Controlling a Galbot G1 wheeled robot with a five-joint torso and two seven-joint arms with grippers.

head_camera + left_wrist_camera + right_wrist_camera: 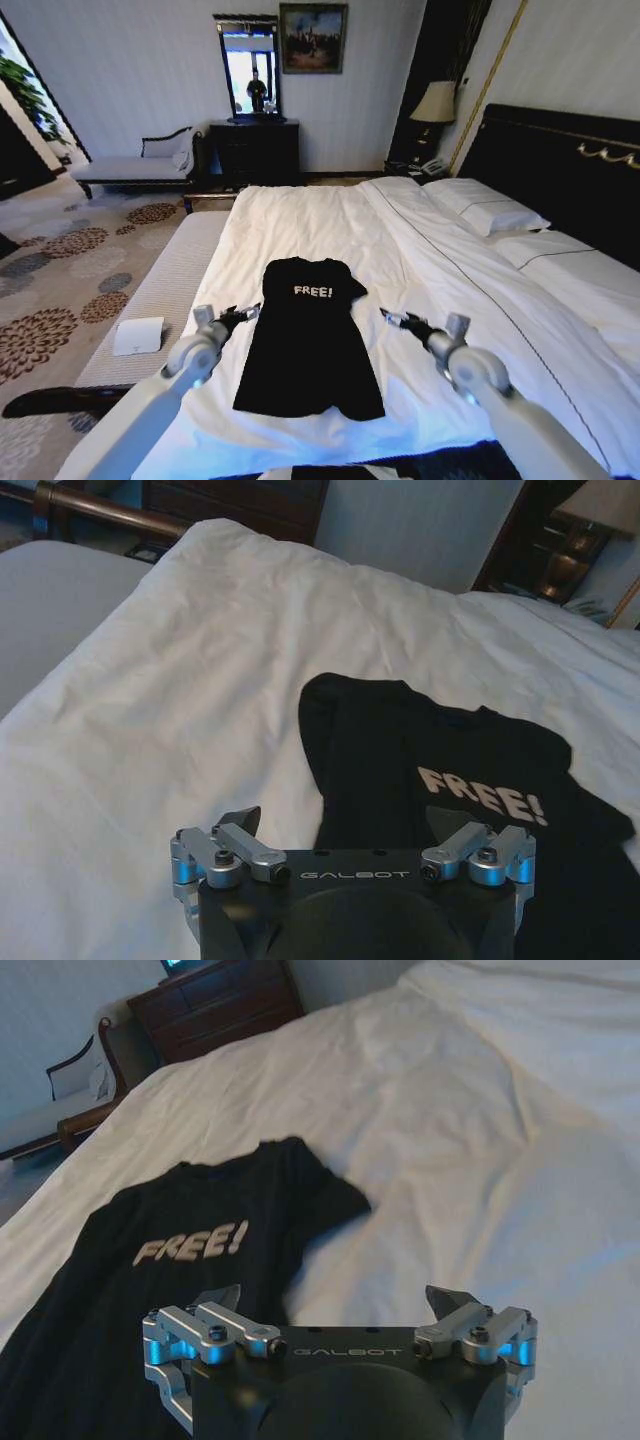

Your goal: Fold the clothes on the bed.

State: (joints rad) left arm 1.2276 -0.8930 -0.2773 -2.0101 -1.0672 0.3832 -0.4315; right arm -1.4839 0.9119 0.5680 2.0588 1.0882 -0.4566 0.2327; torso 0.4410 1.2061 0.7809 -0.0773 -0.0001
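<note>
Left gripper (245, 314) hovers just off the left edge of the shirt, jaws spread wide and holding nothing. Between the two arms, the black short-sleeved soft-fabric T-shirt (308, 340) with white "FREE!" lettering lies flat on the white duvet of the large dark-framed bed (330, 225), near its foot, collar toward the far end. In the left wrist view the shirt (450, 780) sits just ahead of that gripper (350, 825). Right gripper (397, 319) hangs beside the shirt's right edge, jaws likewise parted, empty.

One T-shirt (308, 340), two pillows (487, 207).
</note>
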